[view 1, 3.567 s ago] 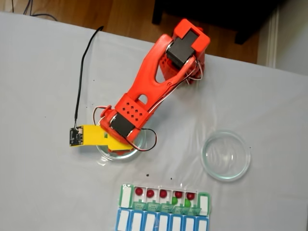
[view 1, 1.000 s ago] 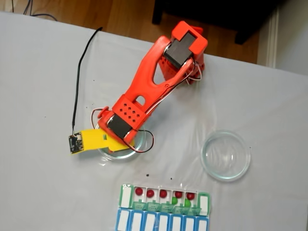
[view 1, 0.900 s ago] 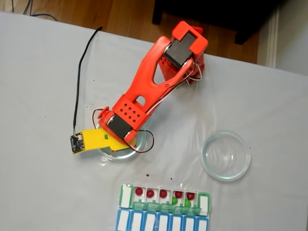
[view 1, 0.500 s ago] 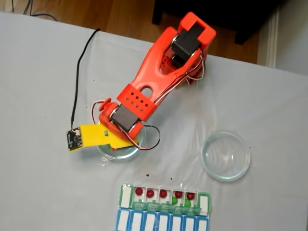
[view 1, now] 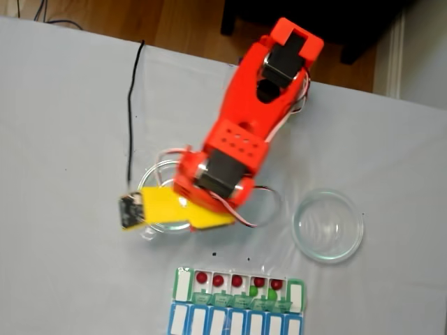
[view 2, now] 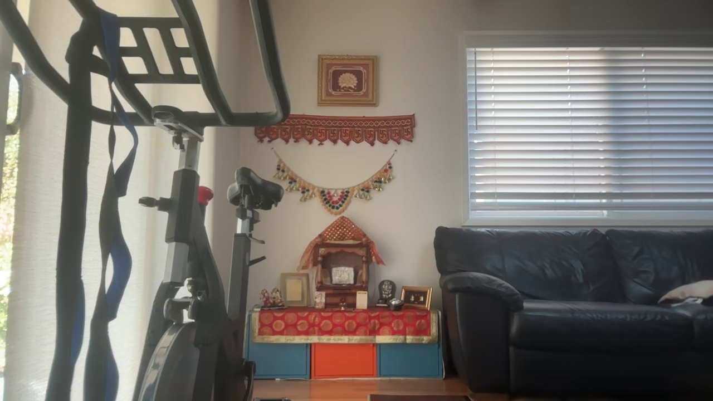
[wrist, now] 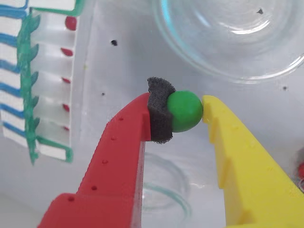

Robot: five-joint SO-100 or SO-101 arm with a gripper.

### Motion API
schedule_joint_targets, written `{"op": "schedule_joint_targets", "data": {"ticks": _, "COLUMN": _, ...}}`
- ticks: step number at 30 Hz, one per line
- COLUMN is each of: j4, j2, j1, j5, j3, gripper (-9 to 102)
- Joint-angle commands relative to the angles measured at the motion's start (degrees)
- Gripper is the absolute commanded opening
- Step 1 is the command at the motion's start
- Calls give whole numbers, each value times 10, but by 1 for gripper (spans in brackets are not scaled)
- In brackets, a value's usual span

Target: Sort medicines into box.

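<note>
- Green pill (wrist: 185,111), round and bright, sits clamped in the gripper (wrist: 183,113) in the wrist view: a dark foam pad (wrist: 158,114) on the red finger (wrist: 124,156) presses its left side and the tip of the yellow finger (wrist: 232,156) touches its right side.
- Held pill hangs above the pale table (wrist: 118,76), between a clear glass dish (wrist: 232,38) at the top of the wrist view and the rim of a second glass dish (wrist: 166,199) lower down.
- Pill organizer (wrist: 42,80) lies at the left edge of the wrist view, lids open, with dark red pills (wrist: 70,23) showing in its white compartments.
- Seen from the fixed view, the orange-red arm (view 1: 244,132) reaches down the grey table (view 1: 63,125), its yellow finger (view 1: 183,209) lying over the right part of the left dish (view 1: 157,227), with a small camera board (view 1: 129,211) at the finger's left end.
- Right-hand dish (view 1: 327,225) stands well apart from the arm in the fixed view.
- Organizer (view 1: 238,300) sits at the bottom edge of the fixed view, below both dishes; five red pills (view 1: 238,280) line its upper row, with green pills (view 1: 271,295) just beneath them and a blue row lowest.
- Small dark specks (view 1: 214,253) dot the table between the left dish and the organizer.
- Another camera shows a room with an exercise bike (view 2: 200,267), a dark sofa (view 2: 579,312) and a slatted window blind (view 2: 590,128).
</note>
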Motion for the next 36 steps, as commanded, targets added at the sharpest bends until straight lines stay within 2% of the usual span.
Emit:
{"op": "schedule_joint_targets", "data": {"ticks": 1, "j4": 15, "j2": -17, "j1": -58, "j5": 52, "j3": -95, "gripper": 1}}
{"op": "schedule_joint_targets", "data": {"ticks": 7, "j4": 0, "j2": -100, "j1": -98, "j5": 105, "j3": -149, "gripper": 1}}
{"op": "schedule_joint_targets", "data": {"ticks": 14, "j4": 27, "j2": -219, "j1": -105, "j5": 145, "j3": -300, "gripper": 1}}
{"op": "schedule_joint_targets", "data": {"ticks": 21, "j4": 139, "j2": -355, "j1": -105, "j5": 151, "j3": -519, "gripper": 1}}
{"op": "schedule_joint_targets", "data": {"ticks": 29, "j4": 138, "j2": -348, "j1": -120, "j5": 150, "j3": -483, "gripper": 1}}
{"op": "schedule_joint_targets", "data": {"ticks": 36, "j4": 111, "j2": -279, "j1": -127, "j5": 133, "j3": -359, "gripper": 1}}
